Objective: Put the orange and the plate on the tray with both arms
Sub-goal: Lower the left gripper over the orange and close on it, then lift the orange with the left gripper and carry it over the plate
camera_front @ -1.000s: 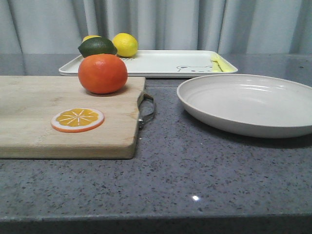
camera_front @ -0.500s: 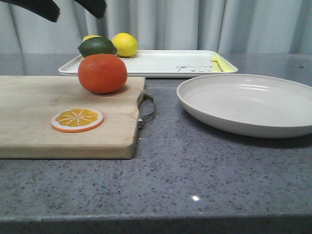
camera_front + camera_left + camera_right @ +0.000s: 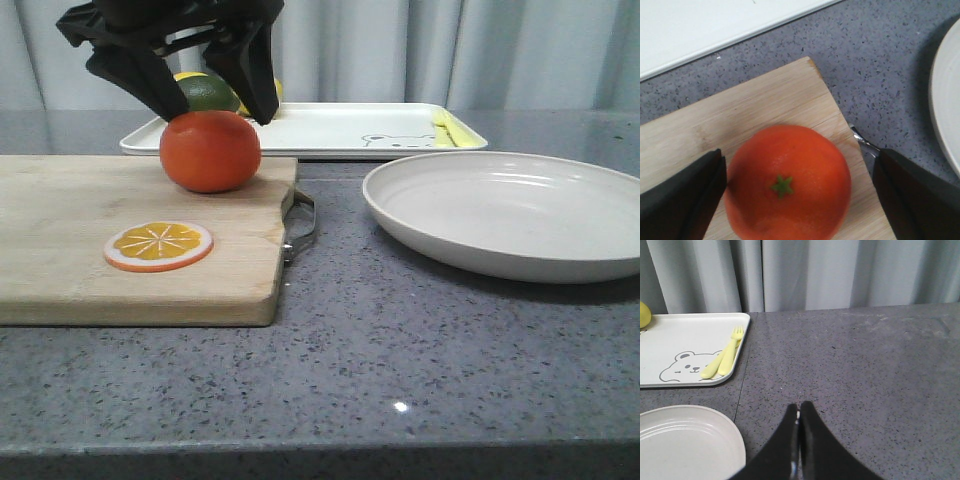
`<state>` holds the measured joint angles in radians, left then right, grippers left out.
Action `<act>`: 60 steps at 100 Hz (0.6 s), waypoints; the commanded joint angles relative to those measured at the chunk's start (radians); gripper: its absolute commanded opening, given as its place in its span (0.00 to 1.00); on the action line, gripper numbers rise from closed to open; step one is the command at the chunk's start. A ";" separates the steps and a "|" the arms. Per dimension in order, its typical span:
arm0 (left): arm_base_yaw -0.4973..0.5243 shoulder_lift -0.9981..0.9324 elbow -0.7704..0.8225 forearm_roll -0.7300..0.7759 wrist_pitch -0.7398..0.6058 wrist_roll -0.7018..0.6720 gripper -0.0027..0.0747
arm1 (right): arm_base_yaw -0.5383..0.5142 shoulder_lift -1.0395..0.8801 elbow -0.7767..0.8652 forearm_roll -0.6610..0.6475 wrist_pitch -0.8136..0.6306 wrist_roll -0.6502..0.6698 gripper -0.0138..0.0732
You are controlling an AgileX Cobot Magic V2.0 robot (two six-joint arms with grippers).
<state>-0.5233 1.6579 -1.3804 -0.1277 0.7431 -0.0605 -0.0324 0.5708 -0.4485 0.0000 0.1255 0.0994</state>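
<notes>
The orange [image 3: 210,150] sits on the far right part of the wooden cutting board [image 3: 60,240]. My left gripper [image 3: 212,112] hangs open just above it, one finger on each side, neither touching; in the left wrist view the orange [image 3: 787,182] lies between the two dark fingers [image 3: 682,197]. The off-white plate [image 3: 510,210] rests on the counter at the right, and its edge shows in the right wrist view [image 3: 685,442]. The white tray [image 3: 330,130] with the bear drawing lies behind. My right gripper [image 3: 799,407] is shut and empty over the counter beside the plate.
A lime [image 3: 205,95] and a lemon [image 3: 270,90] lie at the tray's left end, partly hidden by my left gripper. Yellow cutlery [image 3: 725,360] lies at the tray's right end. An orange slice [image 3: 159,245] lies on the board. Curtains hang behind the grey counter.
My left gripper has come down from the top of the front view to just above the orange, jaws open. The orange, plate and tray have not moved.
</notes>
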 commanded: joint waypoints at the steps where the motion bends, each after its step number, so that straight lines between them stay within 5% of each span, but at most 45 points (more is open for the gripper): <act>1: -0.007 -0.038 -0.035 -0.013 -0.025 -0.006 0.77 | -0.006 0.007 -0.040 -0.013 -0.072 -0.003 0.09; 39: -0.007 -0.030 -0.035 0.002 0.023 -0.004 0.76 | -0.006 0.007 -0.040 -0.013 -0.072 -0.003 0.09; 60: -0.007 -0.030 -0.035 0.002 0.023 -0.004 0.54 | -0.006 0.007 -0.040 -0.013 -0.072 -0.003 0.09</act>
<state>-0.5233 1.6688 -1.3827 -0.1214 0.7967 -0.0605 -0.0324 0.5708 -0.4485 0.0000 0.1276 0.0994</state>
